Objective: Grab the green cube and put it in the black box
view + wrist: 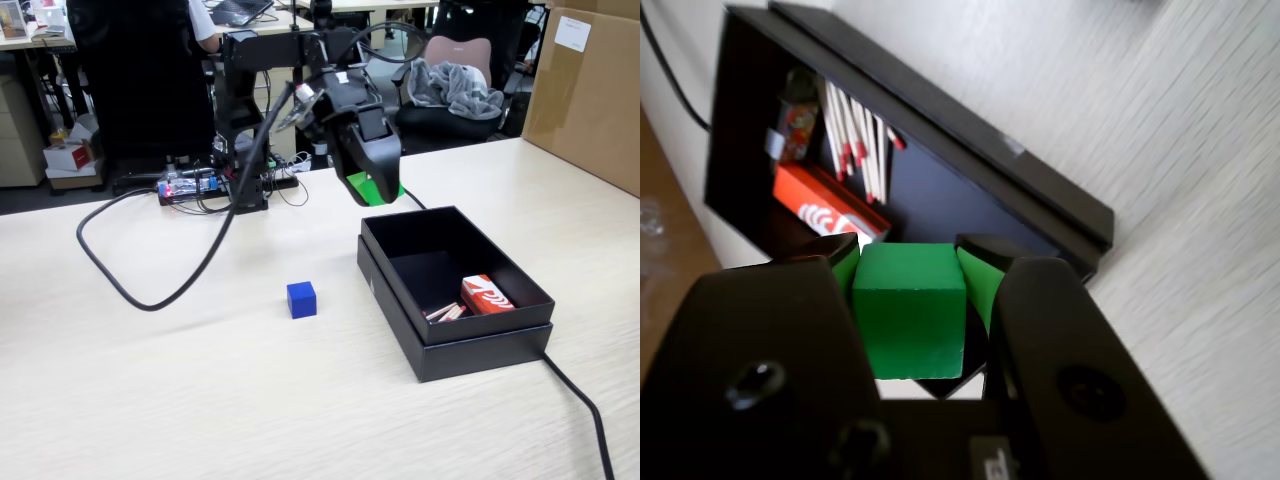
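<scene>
The green cube [910,310] sits clamped between the green-padded jaws of my gripper [912,275]. In the fixed view the gripper [376,190] hangs in the air with the green cube [382,188] showing at its tip, just above the far left corner of the black box [470,350]. The wrist view looks down into the black box [970,125], which lies ahead of and below the cube. The box is open at the top.
Inside the box lie a red and white matchbox [486,295] and several loose matches [858,150]. A blue cube [301,299] sits on the table left of the box. A black cable [140,285] loops across the table. A brown carton [590,90] stands at the right.
</scene>
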`<state>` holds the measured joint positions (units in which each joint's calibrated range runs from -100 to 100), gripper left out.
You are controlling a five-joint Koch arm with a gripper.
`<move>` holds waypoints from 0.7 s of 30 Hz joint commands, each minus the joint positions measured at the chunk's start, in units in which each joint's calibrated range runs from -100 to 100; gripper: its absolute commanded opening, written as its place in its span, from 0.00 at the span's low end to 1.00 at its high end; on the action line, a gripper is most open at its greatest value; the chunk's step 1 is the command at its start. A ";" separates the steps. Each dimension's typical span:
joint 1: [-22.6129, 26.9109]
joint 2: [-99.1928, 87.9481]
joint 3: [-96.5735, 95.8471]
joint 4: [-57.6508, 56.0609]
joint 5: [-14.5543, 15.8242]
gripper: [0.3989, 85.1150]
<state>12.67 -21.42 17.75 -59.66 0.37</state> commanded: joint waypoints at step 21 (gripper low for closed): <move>3.66 37.09 13.07 1.99 4.79 0.21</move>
<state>16.29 17.15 29.35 -59.27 5.25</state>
